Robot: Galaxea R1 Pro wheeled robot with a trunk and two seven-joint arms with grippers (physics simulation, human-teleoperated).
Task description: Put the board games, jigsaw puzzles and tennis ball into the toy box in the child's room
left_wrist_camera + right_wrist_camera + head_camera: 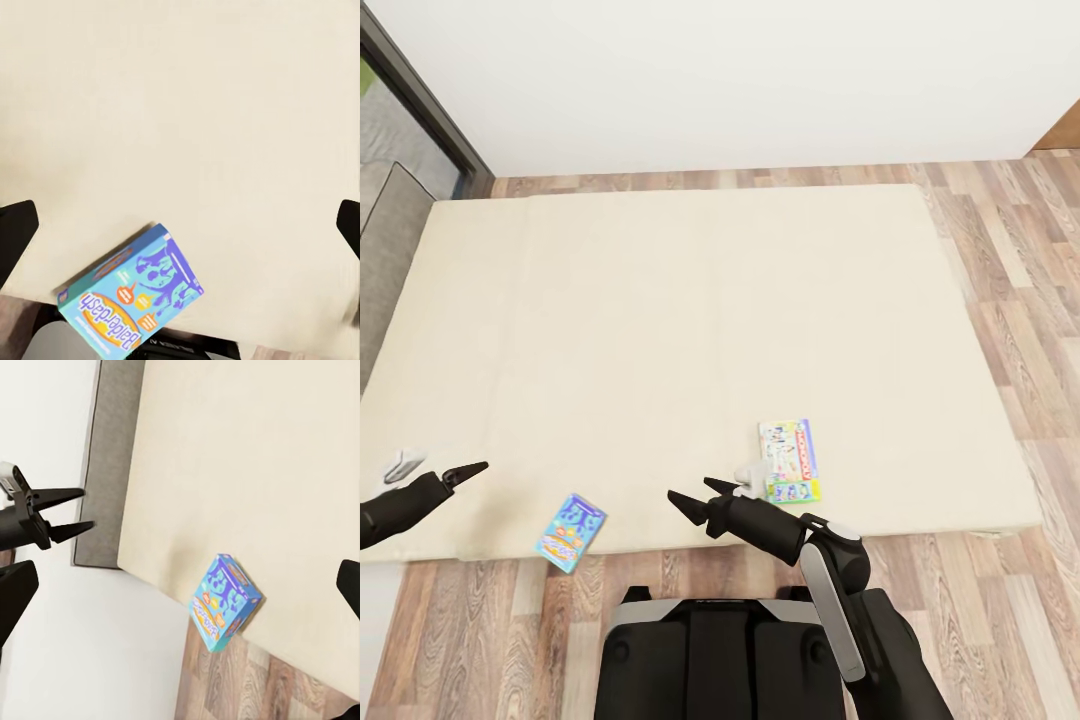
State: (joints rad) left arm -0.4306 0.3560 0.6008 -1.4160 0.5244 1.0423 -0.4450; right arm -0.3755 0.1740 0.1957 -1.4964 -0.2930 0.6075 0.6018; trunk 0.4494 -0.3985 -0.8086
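Right gripper: the right gripper [700,497] sits at about 6 o'clock in the head view, low over the near edge of the bed [690,330]. Its two black fingers are spread wide and hold nothing.
Left gripper: the left gripper [468,470] is at about 8 o'clock in the head view, over the bed's near-left part. In the right wrist view the left gripper [71,514] shows two pointed fingers parted by a moderate gap, empty and touching nothing.
Blue board game: the blue board game [571,532] lies at about 7 o'clock in the head view, between the two grippers, on the bed's near edge, tilted and part overhanging the floor. It is a bright blue box with orange and yellow cartoon print. It also shows in the left wrist view [131,296] and the right wrist view [223,601].
Monopoly board game: the Monopoly board game [790,461] lies flat at about 5 o'clock in the head view, just beyond the right gripper, apart from it. White lid, colourful pictures, green strip.
Bed: cream, flat, wide.
Floor: wood-plank floor [1020,300] around the bed.
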